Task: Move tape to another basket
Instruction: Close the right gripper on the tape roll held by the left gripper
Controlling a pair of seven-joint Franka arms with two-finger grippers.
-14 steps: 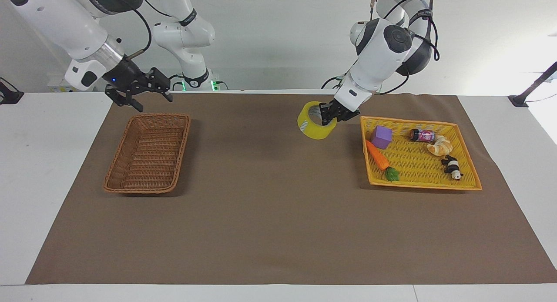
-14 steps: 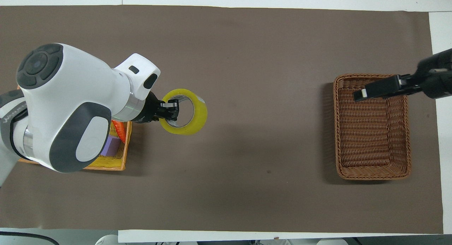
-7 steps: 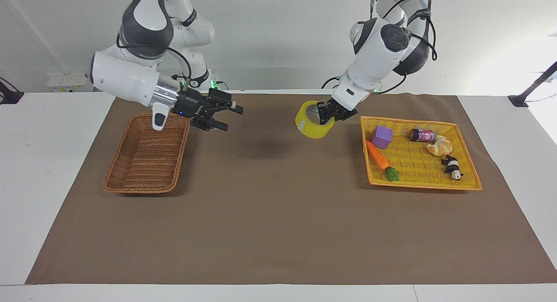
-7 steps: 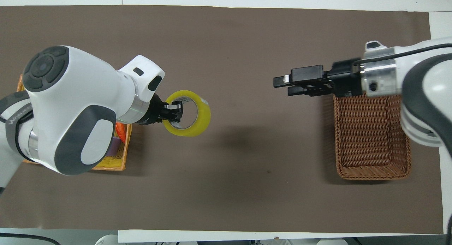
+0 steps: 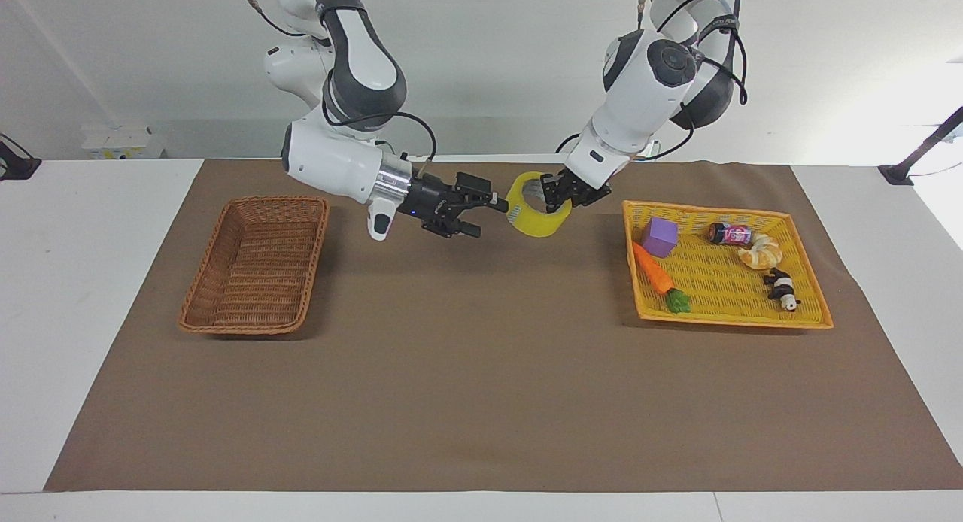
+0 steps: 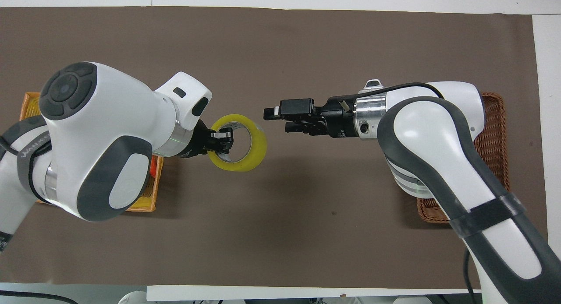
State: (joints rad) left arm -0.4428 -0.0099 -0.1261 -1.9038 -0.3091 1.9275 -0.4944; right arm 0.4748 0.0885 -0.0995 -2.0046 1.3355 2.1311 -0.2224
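Readable text, overhead view: grey lettering on the dark band of the left arm (image 6: 26, 153), at the picture's edge beside the big white joint. It reads "WANE…" or similar; the later letters run out of sight, so the full word cannot be told.

Facing view: the small jar (image 5: 728, 233) lying in the yellow tray (image 5: 809, 315) carries a pink and white label. Print is present but too small to read.

The tape (image 5: 537, 206) shows a pale patch on its outer face; no letters can be made out there.

No other text, number or sign legible in either view.
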